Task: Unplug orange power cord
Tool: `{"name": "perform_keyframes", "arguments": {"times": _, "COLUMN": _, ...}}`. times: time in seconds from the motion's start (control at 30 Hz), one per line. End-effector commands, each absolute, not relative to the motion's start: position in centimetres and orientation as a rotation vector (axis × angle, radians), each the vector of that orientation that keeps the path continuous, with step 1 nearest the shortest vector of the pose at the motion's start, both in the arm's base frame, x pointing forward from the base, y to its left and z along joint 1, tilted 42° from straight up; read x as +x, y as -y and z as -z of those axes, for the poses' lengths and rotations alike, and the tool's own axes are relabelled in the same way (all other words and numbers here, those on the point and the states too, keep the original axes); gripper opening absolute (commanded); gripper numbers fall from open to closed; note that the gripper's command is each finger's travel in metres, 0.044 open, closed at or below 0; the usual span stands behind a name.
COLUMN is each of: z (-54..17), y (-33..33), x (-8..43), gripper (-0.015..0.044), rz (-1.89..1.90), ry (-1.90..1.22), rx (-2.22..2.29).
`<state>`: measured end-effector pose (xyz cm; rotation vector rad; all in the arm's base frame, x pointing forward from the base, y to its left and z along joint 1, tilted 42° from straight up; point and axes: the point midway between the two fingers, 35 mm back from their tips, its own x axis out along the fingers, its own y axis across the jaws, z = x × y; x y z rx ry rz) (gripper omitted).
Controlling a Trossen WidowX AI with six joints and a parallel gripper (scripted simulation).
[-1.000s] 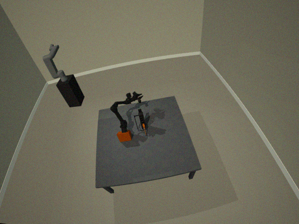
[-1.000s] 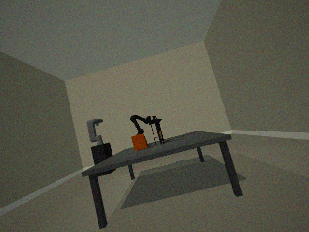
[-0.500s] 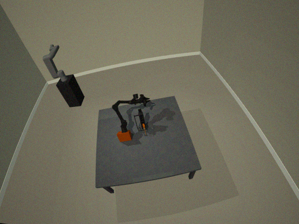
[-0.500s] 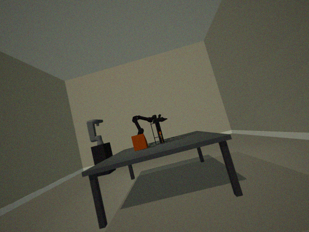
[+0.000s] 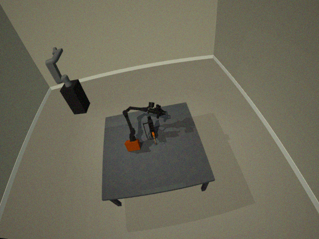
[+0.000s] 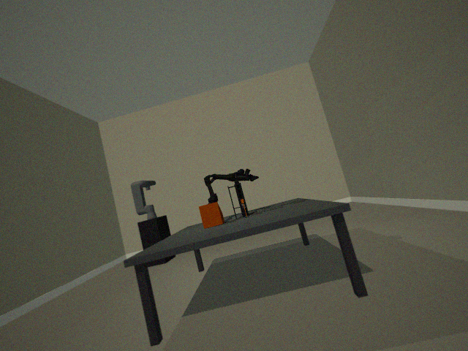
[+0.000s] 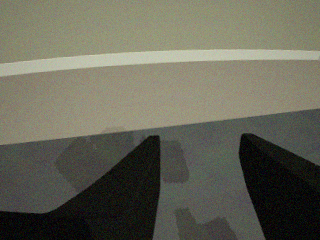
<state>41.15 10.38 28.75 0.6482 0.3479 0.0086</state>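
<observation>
Cord (image 5: pixel 153 135) step judged not yet begun. Layout, largest first:

- Table (image 5: pixel 154 175): carrying everything below.
- Arm (image 5: pixel 128 123): rising from an orange base (image 5: pixel 132 145), then reaching out level, above the work, probably to pass over the strip before descending.
- Strip (image 5: pixel 150 126): standing upright beside a thin frame (image 5: pixel 146 129), apparently as support.
- Gripper (image 7: pixel 200 140): just above the level of the strip top, partly spread, nothing between the fingers, touching nothing.
- Cord: short orange piece low on the strip near the table, apparently seated; too small to confirm.
</observation>
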Motion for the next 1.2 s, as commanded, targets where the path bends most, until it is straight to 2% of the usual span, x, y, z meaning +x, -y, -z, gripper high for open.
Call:
{"name": "perform_keyframes", "arguments": {"times": 0.0, "z": -26.5, "y": -7.5, "x": 42.3, "gripper": 0.0160, "rz": 0.059, "ry": -0.418, "rx": 0.644}}
{"name": "perform_keyframes", "arguments": {"times": 0.23, "z": -21.7, "y": -2.5, "x": 42.9, "gripper": 0.0160, "rz": 0.179, "ry": -0.577, "rx": 0.670}}
{"name": "perform_keyframes", "arguments": {"times": 0.37, "z": -17.0, "y": -1.3, "x": 41.9, "gripper": 0.0160, "rz": 0.214, "ry": -0.774, "rx": 0.705}}
{"name": "perform_keyframes", "arguments": {"times": 0.67, "z": -6.7, "y": -0.2, "x": 34.5, "gripper": 0.0160, "rz": 0.366, "ry": -1.368, "rx": 1.019}}
{"name": "perform_keyframes", "arguments": {"times": 0.87, "z": -4.1, "y": -1.0, "x": 27.9, "gripper": 0.0160, "rz": 0.541, "ry": -1.794, "rx": 1.436}}
{"name": "perform_keyframes", "arguments": {"times": 1.17, "z": -4.1, "y": -1.1, "x": 27.3, "gripper": 0.0160, "rz": 0.563, "ry": -1.835, "rx": 1.490}}
